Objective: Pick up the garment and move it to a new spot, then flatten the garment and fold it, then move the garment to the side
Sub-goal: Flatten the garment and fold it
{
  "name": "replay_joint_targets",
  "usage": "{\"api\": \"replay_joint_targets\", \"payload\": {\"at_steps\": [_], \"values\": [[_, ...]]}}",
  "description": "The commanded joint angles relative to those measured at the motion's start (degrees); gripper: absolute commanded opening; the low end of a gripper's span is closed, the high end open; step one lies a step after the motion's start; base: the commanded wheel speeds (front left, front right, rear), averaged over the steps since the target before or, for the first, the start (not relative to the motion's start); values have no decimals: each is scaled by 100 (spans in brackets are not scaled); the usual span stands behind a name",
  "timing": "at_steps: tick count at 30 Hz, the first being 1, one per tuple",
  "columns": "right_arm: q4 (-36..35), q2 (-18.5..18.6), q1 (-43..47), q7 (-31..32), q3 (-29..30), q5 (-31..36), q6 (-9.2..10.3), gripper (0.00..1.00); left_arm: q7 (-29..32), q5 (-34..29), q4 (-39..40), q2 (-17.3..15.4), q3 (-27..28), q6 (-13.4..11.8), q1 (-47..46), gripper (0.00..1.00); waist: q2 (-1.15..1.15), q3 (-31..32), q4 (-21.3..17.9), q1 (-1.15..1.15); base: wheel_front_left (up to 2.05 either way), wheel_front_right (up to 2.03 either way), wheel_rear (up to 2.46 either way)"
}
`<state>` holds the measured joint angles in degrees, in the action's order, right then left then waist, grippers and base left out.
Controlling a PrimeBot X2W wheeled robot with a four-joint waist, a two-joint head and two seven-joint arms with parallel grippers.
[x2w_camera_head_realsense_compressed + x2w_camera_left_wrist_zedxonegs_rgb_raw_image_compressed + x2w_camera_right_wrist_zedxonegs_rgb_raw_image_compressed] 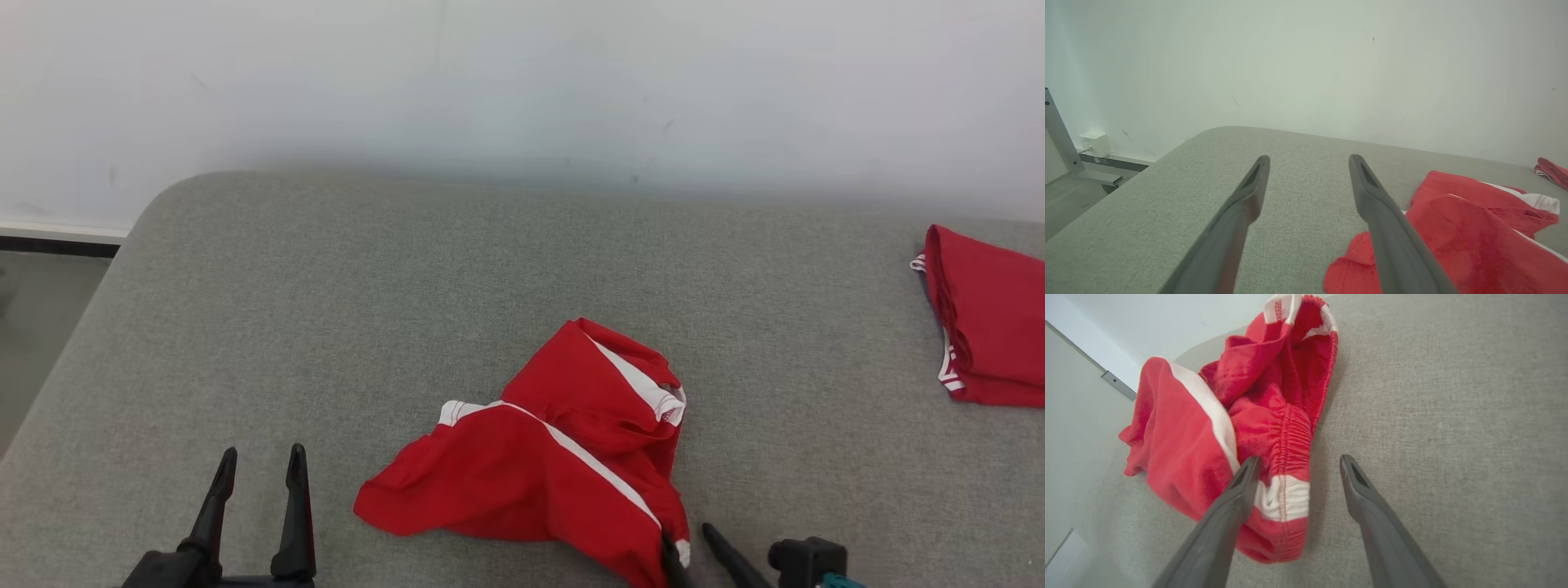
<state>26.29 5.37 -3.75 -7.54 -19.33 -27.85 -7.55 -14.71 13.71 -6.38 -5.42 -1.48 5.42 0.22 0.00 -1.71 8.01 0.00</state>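
Garment (539,465) adj. to right claw (686,532)

My head camera looked forward and down from above the near edge of the grey woven-fabric pad (326,286), facing the plain white wall (522,82) at twelve o'clock. The left wrist camera sat low and close over the pad, looking along the dark two-fingered left gripper (1308,161) toward that wall. The right wrist camera hung nearer still, pointing forward and moderately down. All three shared the crumpled red garment with white stripes (555,457): six o'clock from the head, four o'clock from the left wrist, nine o'clock from the right.
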Motion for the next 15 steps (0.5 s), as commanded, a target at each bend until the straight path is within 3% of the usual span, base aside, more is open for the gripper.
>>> {"api": "replay_joint_targets", "payload": {"at_steps": [1, 2, 3, 4, 8, 15], "values": [[196, -39, -121, 3, -189, -219, 11, 69, -19, 19, -16, -23, -16, -29, -61, 100, 0, -20, 34, 0, 0, 0, 0], [298, -57, -172, 4, -294, -350, 11, 50, -20, 20, -24, -22, -26, -30, -71, 100, 0, -25, 48, 0, 0, 0, 0], [370, -66, -215, 17, -395, -451, 11, 15, -21, 22, -26, -22, -33, -31, -86, 100, 0, -32, 61, 0, 0, 0, 0], [428, -68, -257, -3, -489, -538, 11, 0, -22, 26, -26, -24, -37, -36, -94, 100, 0, -37, 69, 0, 0, 0, 0], [562, -5, -378, -174, -681, -687, 11, 0, -25, 38, -26, -27, -43, -38, -100, 100, 0, -54, 93, 0, 0, 0, 0], [621, 459, -815, -631, -633, -519, 11, 0, -32, 64, -26, -42, -14, -88, -44, 100, 0, -50, 37, 0, 0, 0, 0]]}}
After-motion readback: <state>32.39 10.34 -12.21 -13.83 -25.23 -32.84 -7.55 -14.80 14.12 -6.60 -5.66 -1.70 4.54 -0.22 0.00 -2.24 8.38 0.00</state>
